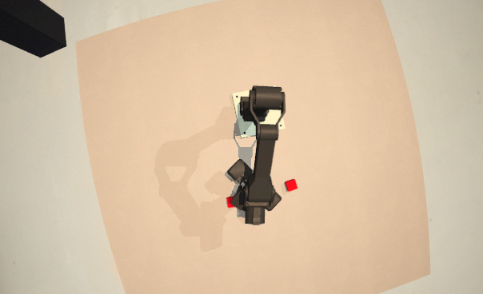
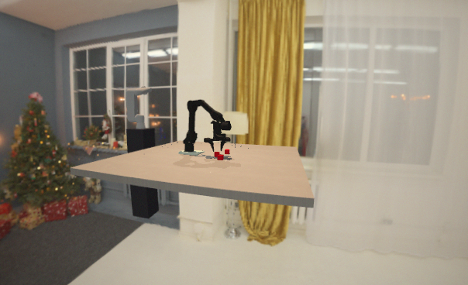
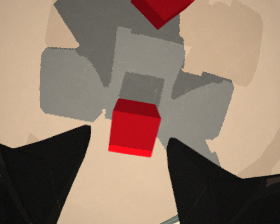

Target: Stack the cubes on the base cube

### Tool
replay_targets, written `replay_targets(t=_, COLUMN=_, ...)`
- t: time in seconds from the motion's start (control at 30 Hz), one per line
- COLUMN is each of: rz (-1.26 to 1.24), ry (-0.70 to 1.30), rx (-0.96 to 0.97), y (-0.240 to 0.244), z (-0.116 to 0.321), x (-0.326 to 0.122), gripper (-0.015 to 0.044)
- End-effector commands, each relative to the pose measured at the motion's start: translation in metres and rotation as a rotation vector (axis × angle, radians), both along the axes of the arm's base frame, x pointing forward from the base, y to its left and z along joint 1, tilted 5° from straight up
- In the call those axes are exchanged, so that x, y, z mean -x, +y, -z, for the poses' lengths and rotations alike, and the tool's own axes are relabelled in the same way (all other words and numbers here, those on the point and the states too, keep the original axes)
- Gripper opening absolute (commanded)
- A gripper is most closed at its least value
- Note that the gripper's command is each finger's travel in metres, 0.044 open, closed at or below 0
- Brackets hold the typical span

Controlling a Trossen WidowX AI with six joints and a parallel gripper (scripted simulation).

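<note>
Three like red cubes stand apart on the table; which one is the fixed base cube I cannot tell. One cube (image 3: pixel 134 128) (image 2: pixel 217 154) is below my gripper (image 3: pixel 130 137) (image 2: pixel 217 150), which points down, open and empty, its fingertips just above and on either side of that cube. The arm hides this cube in the top view. A second cube (image 1: pixel 229 202) (image 2: pixel 220 157) (image 3: pixel 161 11) is partly hidden by the gripper in the top view and is cut off at the top of the wrist view. A third cube (image 1: pixel 291 184) (image 2: pixel 227 151) stands off to the right in the top view.
The arm's pale base plate (image 1: pixel 275 117) (image 2: pixel 186 152) is behind the cubes. The table (image 1: pixel 340 140) (image 2: pixel 252 174) carries the arm's shadows, which fall around the cubes. A black pillar (image 1: pixel 24 28) (image 2: pixel 142 170) stands off the table.
</note>
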State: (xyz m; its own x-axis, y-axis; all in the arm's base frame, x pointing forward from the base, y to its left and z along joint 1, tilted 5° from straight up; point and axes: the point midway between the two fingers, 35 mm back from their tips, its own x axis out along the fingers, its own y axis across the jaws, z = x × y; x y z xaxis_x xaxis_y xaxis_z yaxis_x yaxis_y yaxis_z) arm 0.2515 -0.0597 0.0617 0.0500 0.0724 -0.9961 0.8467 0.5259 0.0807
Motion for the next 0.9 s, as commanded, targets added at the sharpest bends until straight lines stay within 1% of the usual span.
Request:
replay_targets(t=0.0, rz=0.005, ry=0.015, rx=0.0, y=0.0, z=0.011, x=0.001, gripper=0.0265)
replay_targets(t=0.3, rz=0.005, ry=0.015, rx=0.0, y=0.001, z=0.023, x=0.001, gripper=0.0265)
replay_targets(t=0.5, rz=0.005, ry=0.015, rx=0.0, y=0.001, z=0.023, x=0.001, gripper=0.0108)
replay_targets(t=0.67, rz=0.005, ry=0.015, rx=0.0, y=0.001, z=0.021, x=0.001, gripper=0.0105)
replay_targets(t=0.87, rz=0.005, ry=0.015, rx=0.0, y=-0.001, z=0.003, x=-0.002, gripper=0.0105)
